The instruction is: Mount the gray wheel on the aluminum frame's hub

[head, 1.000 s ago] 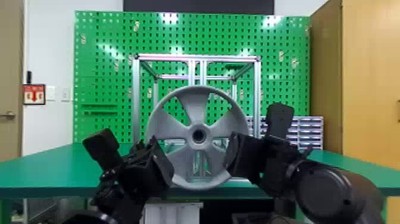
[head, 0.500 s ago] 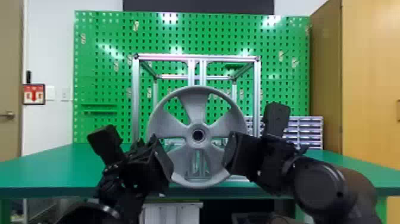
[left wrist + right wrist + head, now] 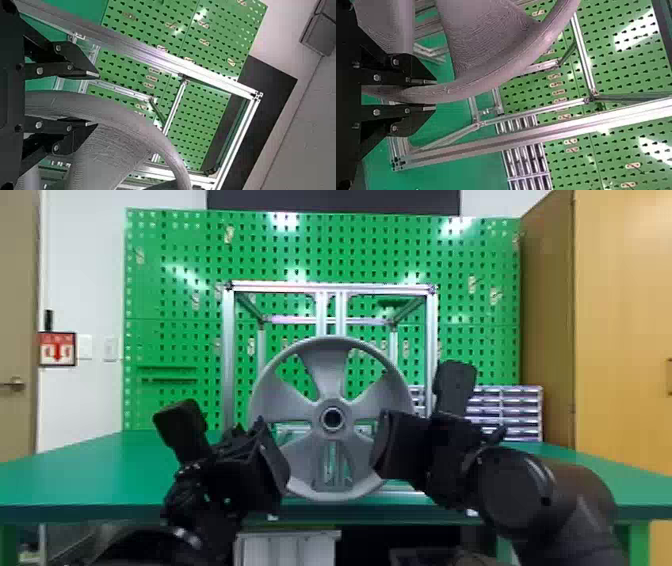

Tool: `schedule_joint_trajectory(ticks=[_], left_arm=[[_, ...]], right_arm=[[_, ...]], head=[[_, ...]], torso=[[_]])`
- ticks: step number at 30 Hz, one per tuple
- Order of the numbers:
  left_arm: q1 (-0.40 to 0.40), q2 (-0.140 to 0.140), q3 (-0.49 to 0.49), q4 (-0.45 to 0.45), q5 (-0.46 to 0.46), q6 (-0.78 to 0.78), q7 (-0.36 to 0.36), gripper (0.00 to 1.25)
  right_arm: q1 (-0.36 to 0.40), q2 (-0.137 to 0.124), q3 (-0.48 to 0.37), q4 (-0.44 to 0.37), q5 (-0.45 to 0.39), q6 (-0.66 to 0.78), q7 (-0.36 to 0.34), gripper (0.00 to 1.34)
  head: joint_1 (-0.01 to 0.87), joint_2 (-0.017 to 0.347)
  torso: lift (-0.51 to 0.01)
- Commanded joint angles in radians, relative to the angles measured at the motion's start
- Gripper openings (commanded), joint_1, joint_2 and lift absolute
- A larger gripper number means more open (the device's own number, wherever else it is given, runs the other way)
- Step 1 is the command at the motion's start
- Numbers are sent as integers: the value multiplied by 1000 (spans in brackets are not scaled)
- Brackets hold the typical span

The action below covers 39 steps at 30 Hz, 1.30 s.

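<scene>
- We log the gray wheel [image 3: 327, 365] upright before the aluminum frame [image 3: 228, 360]; whether its bore [image 3: 331, 418] is seated on the hub, we cannot tell.
- Right gripper [image 3: 433, 95]: jaws clamped on the rim.
- Left gripper [image 3: 95, 99]: jaws apart around the rim, gap on one side.
- Risk, we judge: one-sided grip lets an unseated wheel twist.
- A push from one side could cock the bore and jam it.
- Releasing the right before we confirm seating could drop the wheel onto the tabletop [image 3: 100, 470].
</scene>
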Motion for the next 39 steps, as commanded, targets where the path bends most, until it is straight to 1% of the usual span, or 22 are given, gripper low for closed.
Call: schedule_joint_trajectory(ticks=[1,27,28,31,34,35,37,39], left_arm=[[-9,-2,8,18,-6,-1,110,423],[-6,-4,4,16,-4,-4,110,431],[-6,-4,2,16,-4,-4,110,445],[-6,-4,2,16,-3,-6,110,483],[-4,-4,2,16,2,-6,110,517],[-4,-5,2,16,3,-4,110,558],[-4,-4,2,16,5,-4,110,623],[-3,-4,0,16,6,-4,110,672]], right_arm=[[-6,1,6,21,16,-12,-1,295],[0,1,9,23,35,-24,-1,298],[0,1,9,23,35,-27,-1,327],[4,1,9,23,35,-34,-1,468],[7,1,9,23,35,-38,-1,531],[7,1,9,23,35,-38,-1,592],[7,1,9,23,35,-40,-1,664],[8,1,9,23,35,-44,-1,693]], head=[[-5,6],[-5,6],[-5,6],[-5,6],[-5,6],[-5,6],[-5,6],[-5,6]], torso=[[-499],[-499],[-499],[-499],[-499],[-499],[-499],[-499]])
